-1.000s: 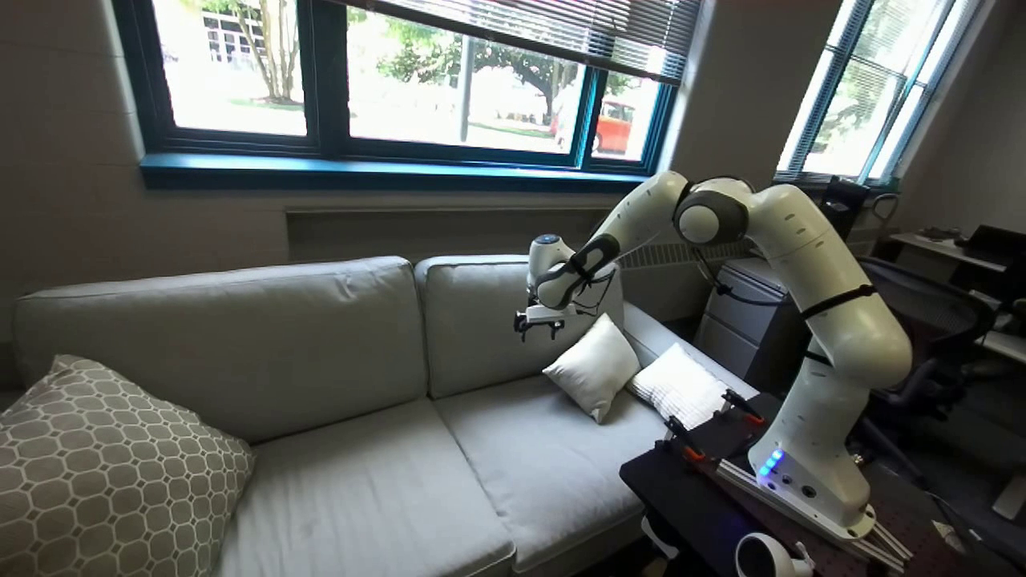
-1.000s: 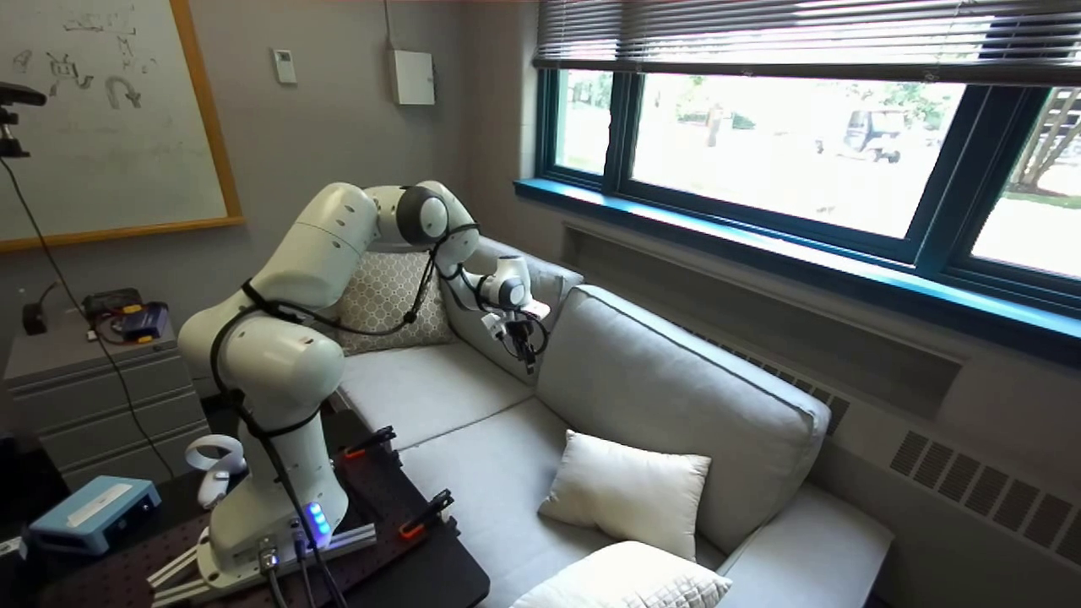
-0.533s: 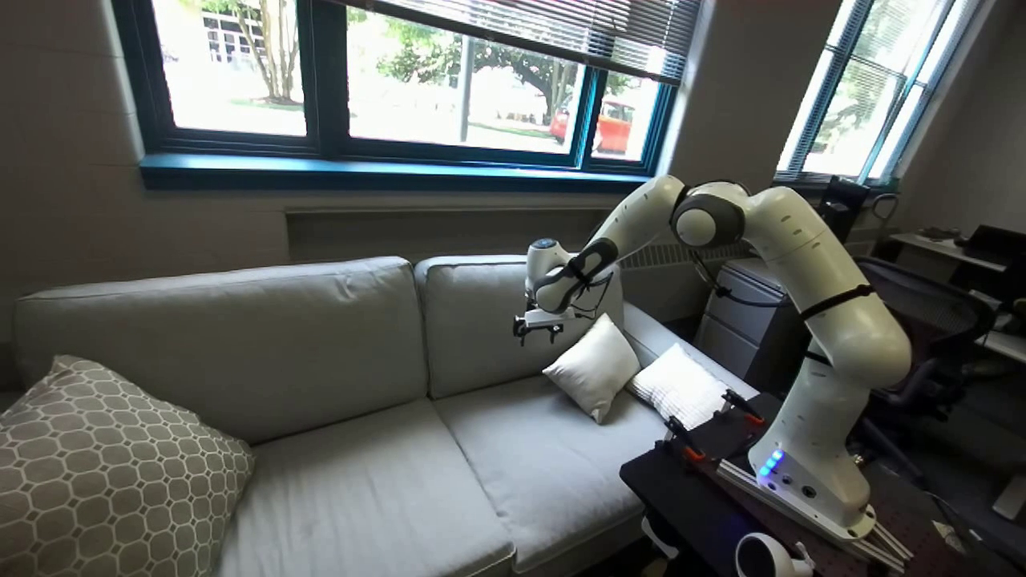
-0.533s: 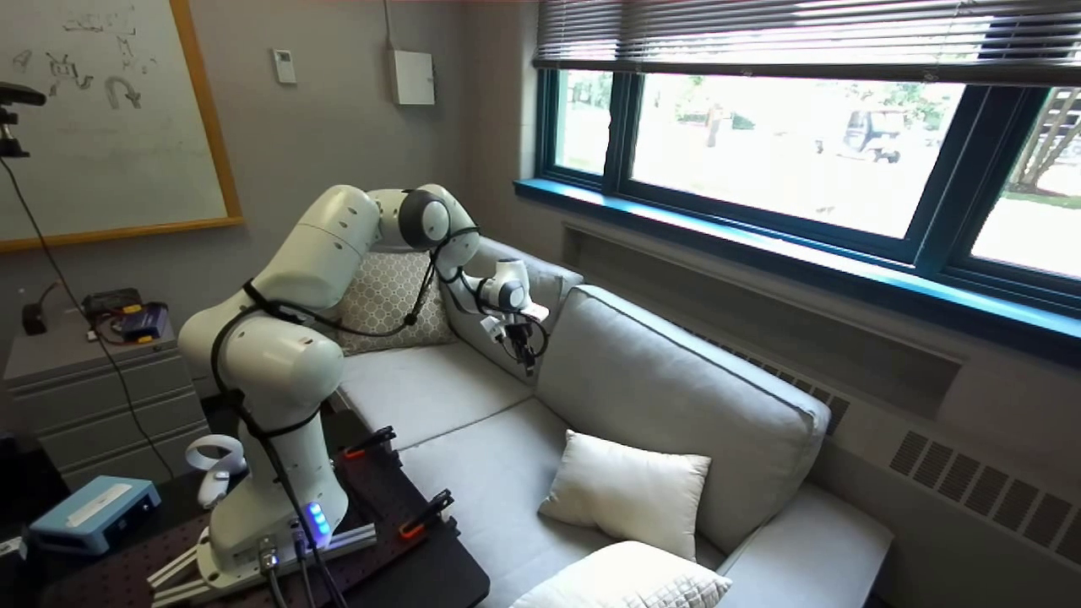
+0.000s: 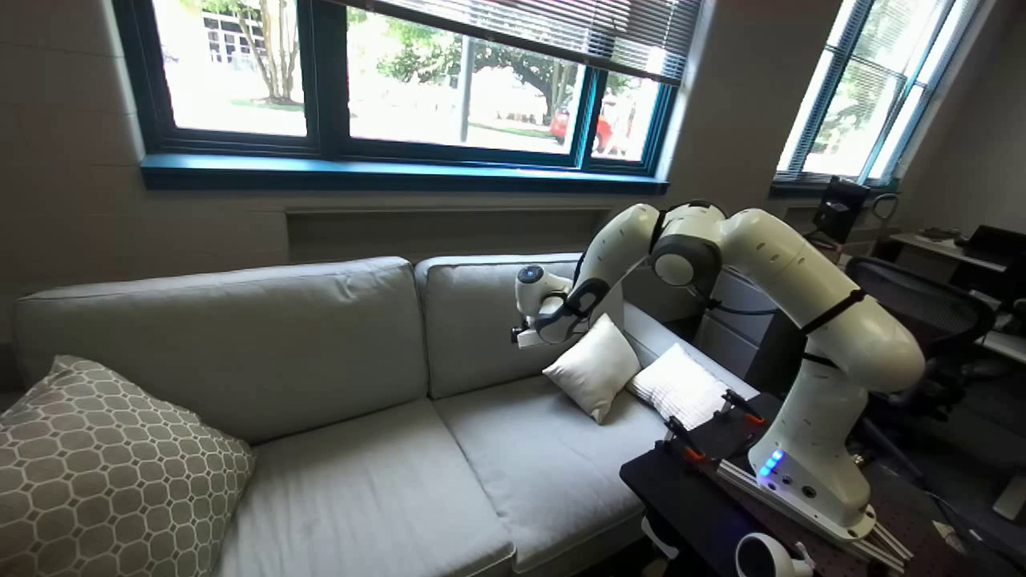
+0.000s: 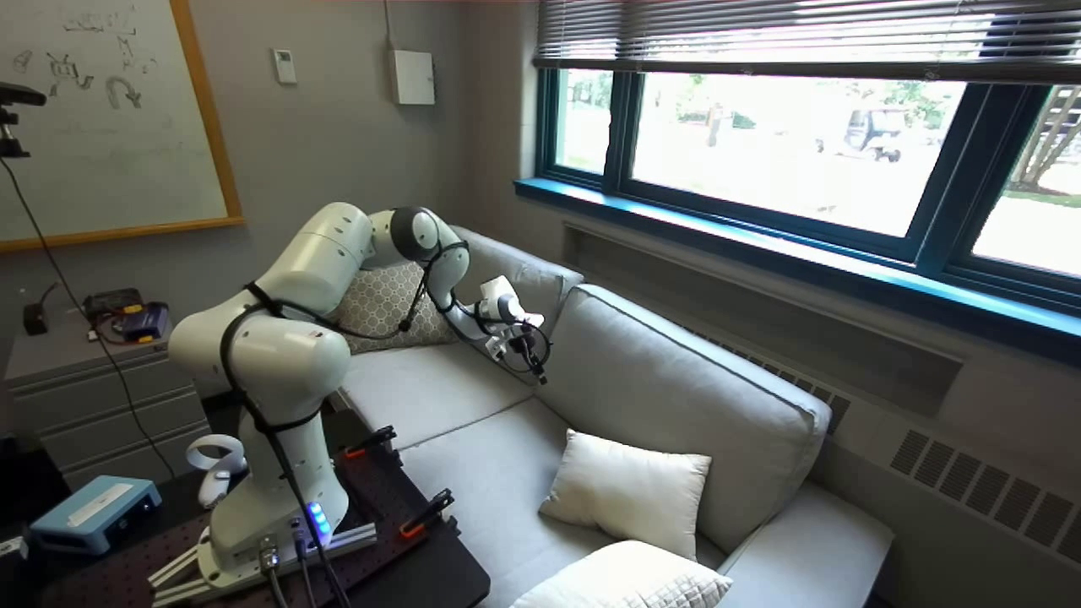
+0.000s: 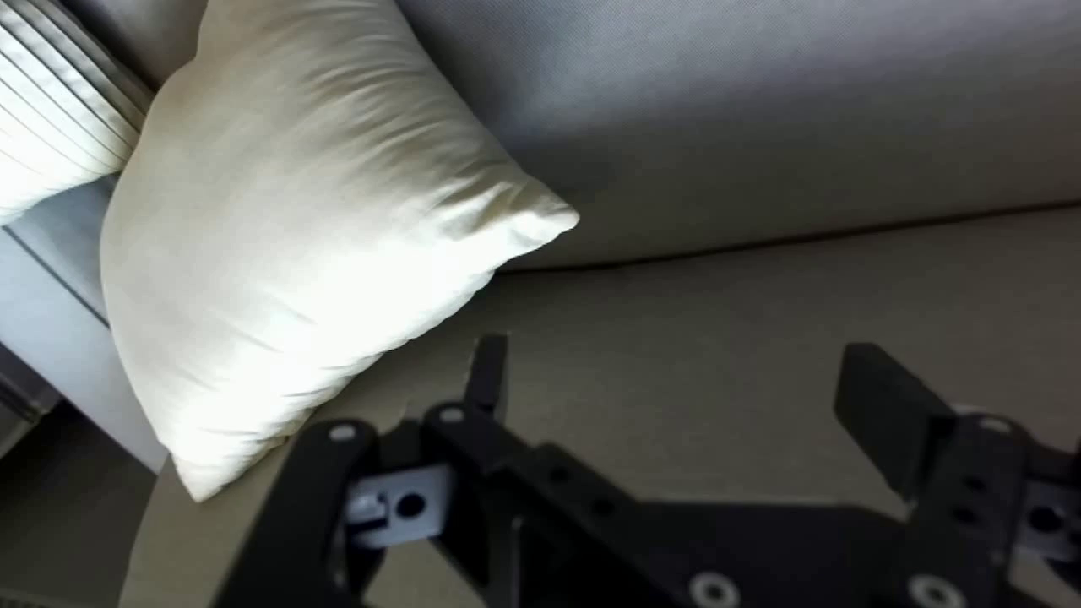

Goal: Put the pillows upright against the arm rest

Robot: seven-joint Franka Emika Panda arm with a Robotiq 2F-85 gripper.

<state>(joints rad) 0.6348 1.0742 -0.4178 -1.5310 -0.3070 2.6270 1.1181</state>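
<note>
While both pillows (image 5: 597,369) (image 5: 680,386) lie unmoved, the tool (image 7: 680,384) has dipped and tilted.

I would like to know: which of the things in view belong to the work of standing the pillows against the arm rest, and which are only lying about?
For the job:
plain cream pillow
white textured pillow
arm rest
gripper, open and holding nothing

Only lying about:
lattice-patterned pillow
blue box
white controller

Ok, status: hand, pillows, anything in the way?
Hand open, holding nothing. Smooth pillow tilted on the seat, apart from the arm rest; ribbed pillow by the arm rest. Nothing seen between hand and smooth pillow.
</note>
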